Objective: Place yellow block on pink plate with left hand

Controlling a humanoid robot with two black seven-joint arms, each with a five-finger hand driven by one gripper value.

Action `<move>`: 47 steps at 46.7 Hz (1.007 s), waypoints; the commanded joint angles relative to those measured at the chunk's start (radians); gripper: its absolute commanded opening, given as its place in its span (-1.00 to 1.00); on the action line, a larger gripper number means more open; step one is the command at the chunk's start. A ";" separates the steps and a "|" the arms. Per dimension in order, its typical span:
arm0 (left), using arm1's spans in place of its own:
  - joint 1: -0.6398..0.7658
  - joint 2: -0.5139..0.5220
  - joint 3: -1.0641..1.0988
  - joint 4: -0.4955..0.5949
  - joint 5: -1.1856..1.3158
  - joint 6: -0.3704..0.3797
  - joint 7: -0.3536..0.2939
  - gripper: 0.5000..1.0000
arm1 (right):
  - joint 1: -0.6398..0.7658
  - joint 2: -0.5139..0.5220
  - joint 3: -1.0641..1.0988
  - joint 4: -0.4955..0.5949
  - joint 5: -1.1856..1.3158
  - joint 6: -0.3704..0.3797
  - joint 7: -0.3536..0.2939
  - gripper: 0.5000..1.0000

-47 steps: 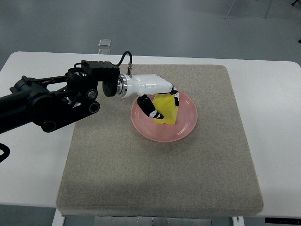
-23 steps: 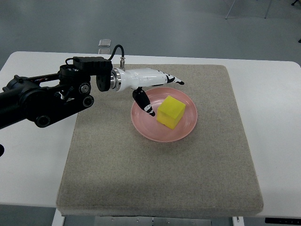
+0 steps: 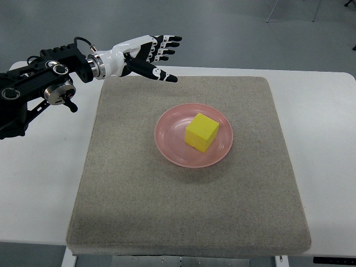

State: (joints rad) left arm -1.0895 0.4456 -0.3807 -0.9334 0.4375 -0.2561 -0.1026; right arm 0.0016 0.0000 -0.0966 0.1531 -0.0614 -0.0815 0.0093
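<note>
The yellow block [image 3: 202, 132] sits on the pink plate [image 3: 170, 146] in the middle of the grey mat [image 3: 189, 211]. My left hand [image 3: 158, 55] is white with black fingertips. It is open and empty, fingers spread. It hovers above the mat's far left corner, well up and left of the plate. The right arm is not in view.
The mat lies on a white table [image 3: 328, 139]. My black left arm [image 3: 39, 94] stretches over the table's left side. A small clear object [image 3: 124, 51] lies at the table's far edge behind the hand.
My left hand let go of the yellow block on the plate, opened its fingers, and drew back up and to the left, away from the plate.
</note>
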 commanded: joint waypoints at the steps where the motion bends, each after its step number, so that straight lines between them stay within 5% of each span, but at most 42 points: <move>1: 0.014 -0.002 0.002 0.045 -0.109 0.001 -0.002 0.98 | 0.000 0.000 0.000 0.000 0.000 0.000 0.000 0.69; 14: 0.097 0.013 -0.147 0.162 -0.215 -0.003 0.001 0.98 | 0.000 0.000 0.000 0.000 0.000 0.000 0.000 0.69; 23: 0.135 0.008 -0.195 0.217 -0.376 -0.074 0.007 0.98 | 0.000 0.000 0.000 -0.001 0.000 0.000 0.000 0.69; 32: 0.131 0.005 -0.195 0.307 -0.629 -0.164 0.081 0.98 | 0.000 0.000 0.000 -0.001 0.000 0.000 0.000 0.69; 40: 0.128 -0.035 -0.201 0.373 -0.711 -0.175 0.181 0.98 | 0.000 0.000 0.000 -0.001 0.000 -0.001 0.000 0.69; 47: 0.129 -0.051 -0.225 0.373 -0.731 -0.173 0.199 0.98 | 0.000 0.000 0.002 0.000 0.000 0.000 0.000 0.69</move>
State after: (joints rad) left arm -0.9619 0.4031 -0.6011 -0.5597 -0.2907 -0.4307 0.0940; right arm 0.0016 0.0000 -0.0966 0.1530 -0.0613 -0.0816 0.0091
